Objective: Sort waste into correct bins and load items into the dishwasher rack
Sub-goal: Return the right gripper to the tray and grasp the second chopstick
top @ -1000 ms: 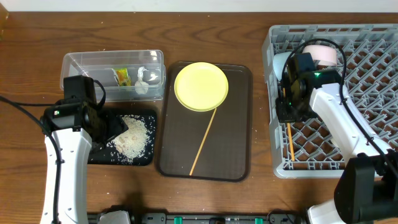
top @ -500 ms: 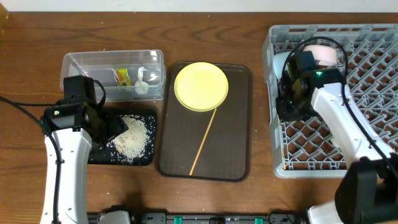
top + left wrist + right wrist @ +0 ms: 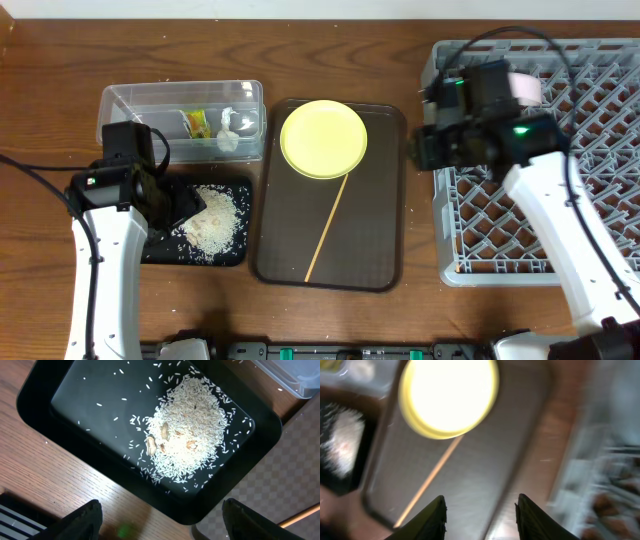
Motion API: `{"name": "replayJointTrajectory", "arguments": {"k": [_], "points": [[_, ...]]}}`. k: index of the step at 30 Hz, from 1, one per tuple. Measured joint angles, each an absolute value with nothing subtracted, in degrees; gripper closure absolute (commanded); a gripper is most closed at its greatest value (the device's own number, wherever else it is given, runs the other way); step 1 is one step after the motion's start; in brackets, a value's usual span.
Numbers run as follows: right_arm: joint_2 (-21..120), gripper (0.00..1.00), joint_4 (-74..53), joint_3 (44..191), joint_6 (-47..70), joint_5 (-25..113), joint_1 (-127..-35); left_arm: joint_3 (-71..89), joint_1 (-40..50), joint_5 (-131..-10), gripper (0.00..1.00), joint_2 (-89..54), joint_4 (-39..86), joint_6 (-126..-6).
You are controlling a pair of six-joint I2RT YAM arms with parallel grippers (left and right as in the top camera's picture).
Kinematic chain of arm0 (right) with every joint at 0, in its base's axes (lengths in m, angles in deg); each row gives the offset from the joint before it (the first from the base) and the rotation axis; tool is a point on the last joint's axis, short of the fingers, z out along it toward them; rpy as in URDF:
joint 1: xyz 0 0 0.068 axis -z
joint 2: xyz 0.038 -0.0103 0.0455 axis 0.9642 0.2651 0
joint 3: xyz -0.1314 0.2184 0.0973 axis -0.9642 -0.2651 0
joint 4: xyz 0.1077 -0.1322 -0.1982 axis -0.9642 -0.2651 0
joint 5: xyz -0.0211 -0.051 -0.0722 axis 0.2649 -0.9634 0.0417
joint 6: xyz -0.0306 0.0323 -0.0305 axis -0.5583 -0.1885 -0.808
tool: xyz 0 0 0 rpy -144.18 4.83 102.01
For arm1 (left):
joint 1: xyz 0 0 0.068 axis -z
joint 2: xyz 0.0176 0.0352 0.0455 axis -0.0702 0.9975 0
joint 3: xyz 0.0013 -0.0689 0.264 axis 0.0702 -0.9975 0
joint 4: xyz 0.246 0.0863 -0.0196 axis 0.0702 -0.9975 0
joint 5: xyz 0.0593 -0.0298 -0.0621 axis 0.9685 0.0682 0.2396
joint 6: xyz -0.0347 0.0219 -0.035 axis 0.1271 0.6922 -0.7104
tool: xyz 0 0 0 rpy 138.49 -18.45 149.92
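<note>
A round yellow plate (image 3: 323,138) lies at the back of a dark brown serving tray (image 3: 375,240), with one wooden chopstick (image 3: 327,228) slanting in front of it. Both show blurred in the right wrist view, the plate (image 3: 449,395) and the chopstick (image 3: 427,482). My right gripper (image 3: 422,150) (image 3: 481,510) is open and empty, between the brown tray and the grey rack (image 3: 560,200). My left gripper (image 3: 178,207) (image 3: 160,520) is open and empty over the near edge of the black tray (image 3: 160,245), which holds the rice heap (image 3: 213,222) (image 3: 187,435). The clear tub (image 3: 120,105) holds the green-yellow wrapper (image 3: 197,123) and white scrap (image 3: 228,135). A pale cup (image 3: 527,88) sits in the rack. The bowls are partly hidden.
The rack fills the right side, and its left wall stands just right of my right gripper. The clear tub, black tray and brown tray sit close together on the wooden table. Cables trail from both arms.
My right arm has swung left from over the rack's left part to its left edge. The chopstick seen in the rack a second ago no longer shows. The left arm has not moved.
</note>
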State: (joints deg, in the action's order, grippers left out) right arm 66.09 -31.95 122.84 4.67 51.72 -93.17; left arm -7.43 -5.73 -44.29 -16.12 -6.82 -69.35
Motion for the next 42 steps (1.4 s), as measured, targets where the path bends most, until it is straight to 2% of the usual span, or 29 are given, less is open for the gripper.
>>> {"name": "replayJointTrajectory", "arguments": {"k": [11, 20, 32, 42], "points": [[79.6, 0.56, -30.2, 122.8, 16.9, 50.2, -112.2, -7.4, -5.7, -44.3, 0.20, -16.1, -6.8, -69.3], [91.5, 0.59, -26.9, 122.8, 26.5, 47.7, -119.9, -7.4, -5.7, -44.3, 0.20, -16.1, -6.8, -69.3], [95.7, 0.99, -30.4, 123.3, 34.2, 43.0, -121.7, -7.4, -5.7, -44.3, 0.20, -16.1, -6.8, -69.3], [95.7, 0.99, -34.9, 123.3, 33.6, 41.9, -115.7, -7.4, -5.7, -44.3, 0.21, -16.1, -6.8, -69.3]]}}
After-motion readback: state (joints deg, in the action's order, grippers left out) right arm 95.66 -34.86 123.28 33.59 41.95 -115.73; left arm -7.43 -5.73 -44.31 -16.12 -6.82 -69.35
